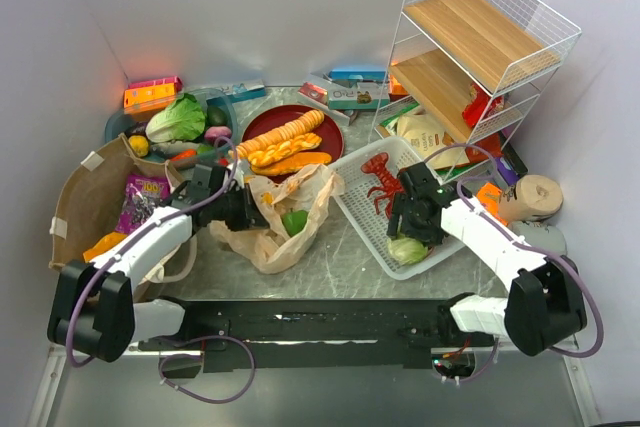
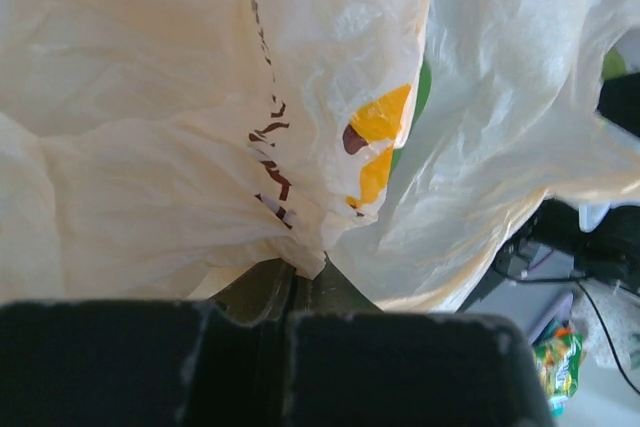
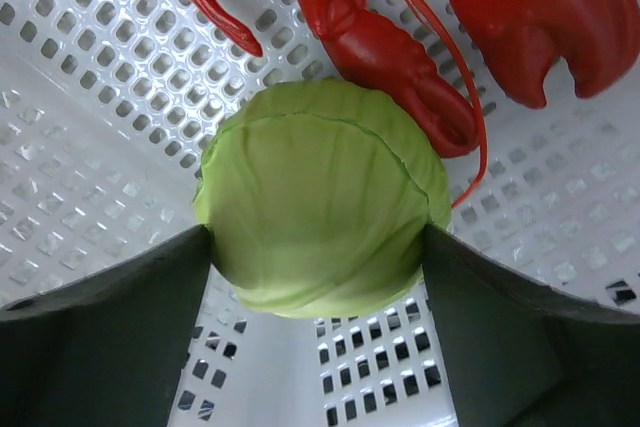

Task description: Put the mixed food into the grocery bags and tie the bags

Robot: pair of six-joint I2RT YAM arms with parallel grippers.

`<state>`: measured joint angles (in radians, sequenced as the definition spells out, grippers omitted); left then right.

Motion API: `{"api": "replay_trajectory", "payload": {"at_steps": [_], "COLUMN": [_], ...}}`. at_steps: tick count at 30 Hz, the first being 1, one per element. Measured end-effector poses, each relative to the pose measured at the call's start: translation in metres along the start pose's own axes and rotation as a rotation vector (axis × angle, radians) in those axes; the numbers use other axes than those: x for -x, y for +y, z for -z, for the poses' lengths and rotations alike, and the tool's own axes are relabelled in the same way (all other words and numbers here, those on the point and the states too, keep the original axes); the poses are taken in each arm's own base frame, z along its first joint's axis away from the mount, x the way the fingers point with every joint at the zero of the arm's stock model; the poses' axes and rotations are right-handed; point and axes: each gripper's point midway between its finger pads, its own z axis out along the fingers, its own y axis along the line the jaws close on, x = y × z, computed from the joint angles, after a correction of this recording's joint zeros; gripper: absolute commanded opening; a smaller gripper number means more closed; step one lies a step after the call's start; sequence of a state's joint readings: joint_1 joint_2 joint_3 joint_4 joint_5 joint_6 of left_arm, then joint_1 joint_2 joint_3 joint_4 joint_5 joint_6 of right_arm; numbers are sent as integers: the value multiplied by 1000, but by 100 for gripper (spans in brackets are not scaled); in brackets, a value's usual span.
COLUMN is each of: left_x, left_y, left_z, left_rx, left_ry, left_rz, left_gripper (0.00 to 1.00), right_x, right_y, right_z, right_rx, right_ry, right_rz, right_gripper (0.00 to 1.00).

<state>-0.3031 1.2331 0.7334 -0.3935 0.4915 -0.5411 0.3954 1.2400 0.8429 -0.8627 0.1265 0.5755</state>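
Note:
My left gripper (image 1: 243, 209) is shut on a gathered edge of the tan plastic bag (image 1: 262, 245), pinched at its fingertips (image 2: 293, 282) in the left wrist view. That plastic bag (image 2: 180, 127) lies open mid-table with a green bell pepper (image 1: 294, 221) inside. The brown paper bag (image 1: 80, 197) stands at the left holding a purple packet (image 1: 143, 197) and an orange one (image 1: 105, 244). My right gripper (image 1: 408, 235) is open, its jaws (image 3: 318, 237) spread wide around the pale-green cabbage (image 3: 320, 212), which rests in the white basket (image 3: 100, 147).
A red toy lobster (image 3: 380, 37) lies in the basket (image 1: 355, 202) just beyond the cabbage (image 1: 406, 249). A lettuce (image 1: 177, 119) sits in a bowl at back left, beside a red plate (image 1: 258, 125) of bread. A wire shelf (image 1: 480, 37) stands at back right.

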Motion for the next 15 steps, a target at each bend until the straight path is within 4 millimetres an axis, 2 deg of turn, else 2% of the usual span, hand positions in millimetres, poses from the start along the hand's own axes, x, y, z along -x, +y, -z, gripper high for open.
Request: {"api": "replay_trajectory", "payload": {"at_steps": [1, 4, 5, 6, 8, 11, 13, 15], "left_x": [-3, -18, -21, -27, -32, -36, -36, -34], "left_y": [-1, -9, -12, -17, -27, -42, -47, -45], "left_z": [-2, -11, -12, -15, -19, -22, -23, -24], "left_rx": [-9, -43, -50, -64, -90, -136, -148, -138], "left_ry": [4, 41, 51, 68, 80, 86, 80, 72], "left_rz": [-2, -9, -14, -19, -30, -51, -63, -65], "left_gripper": [1, 1, 1, 1, 1, 1, 1, 1], "right_x": [1, 1, 1, 2, 5, 15, 31, 49], "right_y": [0, 0, 0, -1, -3, -4, 5, 23], "right_z": [-1, -1, 0, 2, 8, 33, 63, 101], "right_rx": [1, 2, 2, 2, 5, 36, 118, 247], "right_ry": [0, -2, -6, -16, -39, -114, -217, -352], "right_rz": [3, 8, 6, 3, -3, -10, -8, 11], "right_gripper": [52, 28, 15, 10, 2, 0, 0, 0]}}
